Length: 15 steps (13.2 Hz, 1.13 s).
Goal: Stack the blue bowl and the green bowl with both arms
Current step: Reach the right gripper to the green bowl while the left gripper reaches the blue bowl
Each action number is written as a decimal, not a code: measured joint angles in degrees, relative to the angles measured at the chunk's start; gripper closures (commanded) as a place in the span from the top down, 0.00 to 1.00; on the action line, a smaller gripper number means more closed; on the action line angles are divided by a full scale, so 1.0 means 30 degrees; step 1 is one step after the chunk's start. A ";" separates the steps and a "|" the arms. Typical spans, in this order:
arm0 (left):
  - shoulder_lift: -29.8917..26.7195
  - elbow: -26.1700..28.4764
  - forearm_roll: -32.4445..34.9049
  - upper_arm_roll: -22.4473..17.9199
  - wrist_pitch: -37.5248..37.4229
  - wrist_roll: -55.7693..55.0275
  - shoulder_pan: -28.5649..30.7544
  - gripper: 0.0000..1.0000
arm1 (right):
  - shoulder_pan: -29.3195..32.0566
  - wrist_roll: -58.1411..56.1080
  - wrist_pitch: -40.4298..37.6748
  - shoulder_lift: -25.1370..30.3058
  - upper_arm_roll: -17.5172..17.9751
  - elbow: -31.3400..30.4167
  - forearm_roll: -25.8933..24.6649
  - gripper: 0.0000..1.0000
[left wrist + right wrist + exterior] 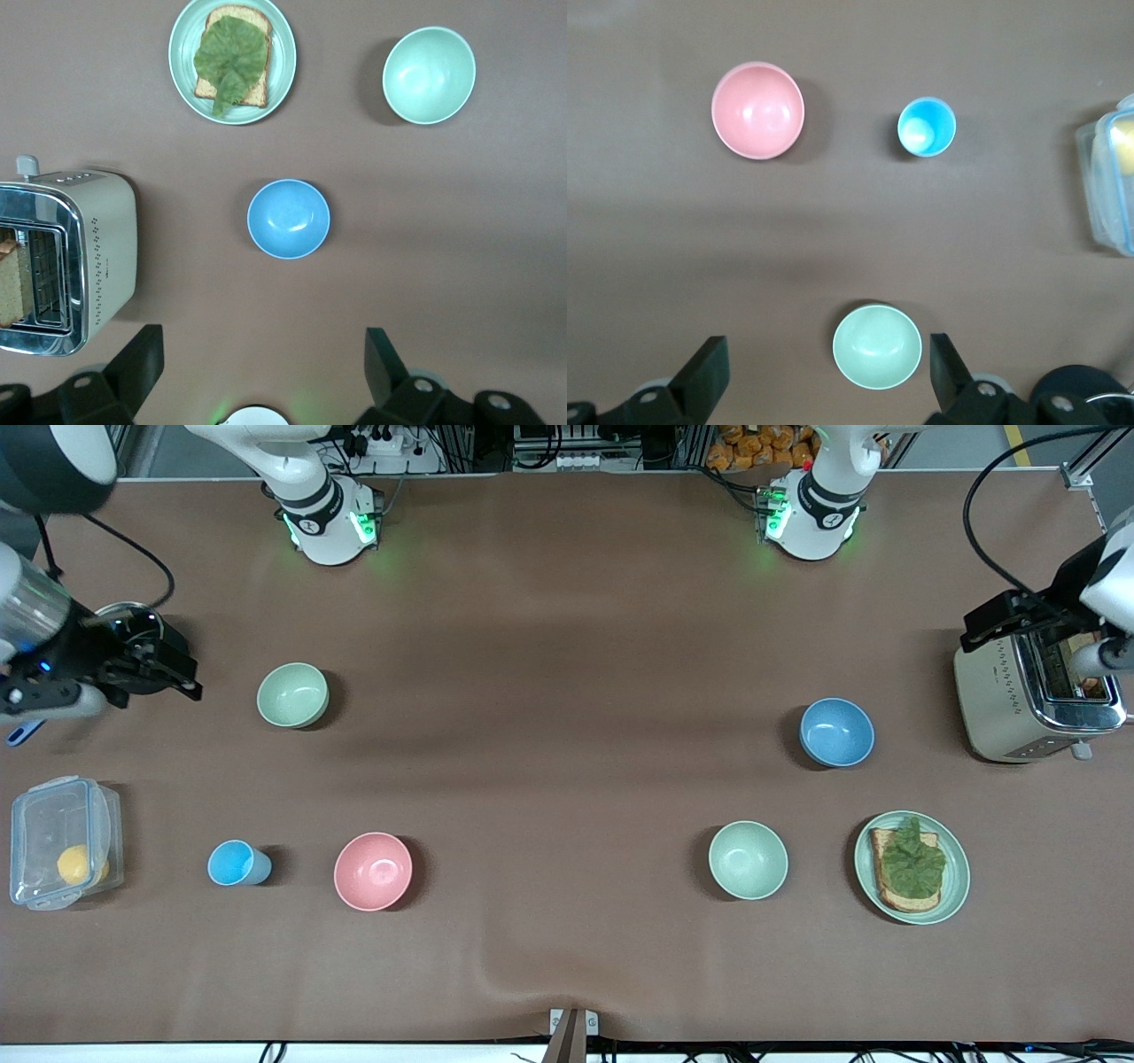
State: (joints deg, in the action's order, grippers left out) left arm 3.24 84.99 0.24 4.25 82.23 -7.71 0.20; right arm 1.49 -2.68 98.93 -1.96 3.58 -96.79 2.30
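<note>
Brown covering is spread over the table (567, 646). The blue bowl (836, 732) is set upright near the toaster (1032, 700), toward the left arm's end. The green bowl (748, 859) is placed nearer the front camera, beside a plate of toast (912, 867). The left gripper (261, 354) is held high over the toaster, its jaws apart and empty. The right gripper (824, 359) is held at its own end, jaws likewise apart, near a second green bowl (292, 694).
</note>
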 measured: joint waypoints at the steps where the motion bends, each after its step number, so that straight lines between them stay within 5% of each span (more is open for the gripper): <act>1: 0.0480 0.0081 0.0000 -0.0016 0.0009 0.0084 0.0010 1.00 | 0.0003 0.0001 0.0099 -0.0409 -0.0013 -0.0144 -0.0001 1.00; 5: 0.1798 0.2197 0.0003 -0.0068 0.2374 0.0165 0.0185 1.00 | 0.0079 0.0076 0.2545 -0.0805 -0.0143 -0.2567 -0.0002 1.00; 9: 0.1660 0.6818 0.0004 -0.0074 0.7136 0.0292 0.0800 1.00 | 0.0410 0.0103 0.6445 0.0375 -0.0298 -0.7688 -0.0001 1.00; 15: 0.1607 1.4810 0.0087 -0.0061 1.7176 0.0372 0.1319 1.00 | 0.1056 -0.0041 0.9069 0.1148 -0.0318 -1.1638 0.0000 1.00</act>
State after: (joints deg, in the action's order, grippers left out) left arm 8.06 129.42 0.50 4.06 133.76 -6.59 4.16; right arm 4.66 -2.80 126.13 1.49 2.62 -131.70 2.31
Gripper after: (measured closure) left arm 0.000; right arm 0.000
